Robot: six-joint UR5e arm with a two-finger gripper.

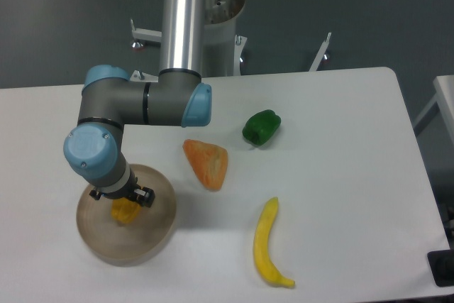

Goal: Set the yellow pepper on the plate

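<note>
A single grey robot arm with pale blue joint caps [135,108] reaches down from a silver upright column [181,15] at the far side of a white table [340,196]. Its wrist bends over the near-left part of the table, where the black two-finger gripper [125,202] sits low above the round, flat, beige-tan plate with a low raised rim [145,235].

The small, blocky yellow-orange bell pepper [124,211] lies within the plate's rim, near the plate's centre, directly under the gripper. The wrist hides most of the fingers and the top of the pepper, so it cannot be told whether the jaws are closed on the pepper or parted around it, nor whether the pepper rests on the plate's surface or hangs just over it.

To the right of the plate, near the middle of the table, lies an orange wedge-shaped carrot piece [207,163]. Farther right and toward the far side sits a glossy dark green bell pepper [261,127]. Near the front edge, right of centre, lies a long curved yellow banana [269,253], well apart from the plate.
</note>
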